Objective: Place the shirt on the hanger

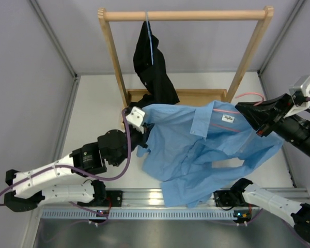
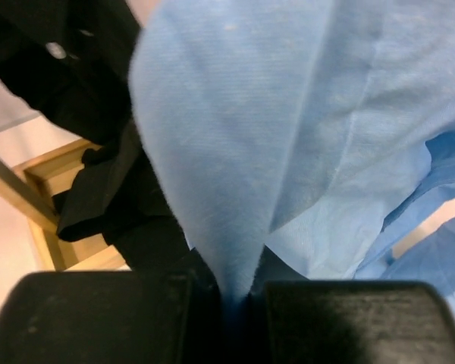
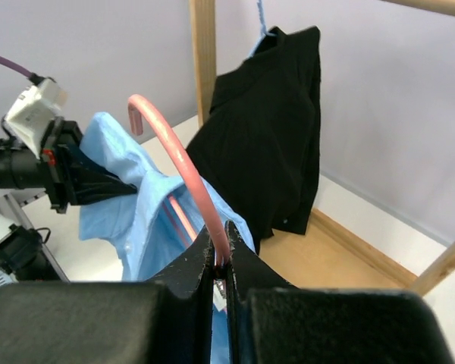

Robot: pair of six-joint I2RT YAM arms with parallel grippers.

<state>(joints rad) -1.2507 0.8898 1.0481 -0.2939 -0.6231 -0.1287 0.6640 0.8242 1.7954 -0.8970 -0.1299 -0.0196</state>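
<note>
- The left gripper (image 2: 241,294) is pressed together, pinching a fold of the light blue shirt (image 1: 196,150) at its left shoulder.
- The right gripper (image 3: 221,265) is clamped on the pink hanger (image 3: 178,152) just below its hook, beside the collar.
- The white neck label (image 1: 228,118) carries print too small to read.
- The hanger's body is mostly hidden inside the shirt.
- The shirt is spread between the arms, with its hem overlapping the near rail (image 1: 144,196).
- A black garment (image 1: 152,67) hangs close behind the left gripper.

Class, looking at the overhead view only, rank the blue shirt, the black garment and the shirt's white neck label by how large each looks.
Largest: blue shirt.
Next: black garment, clearly smaller.
Smallest: white neck label, tiny beside both.
</note>
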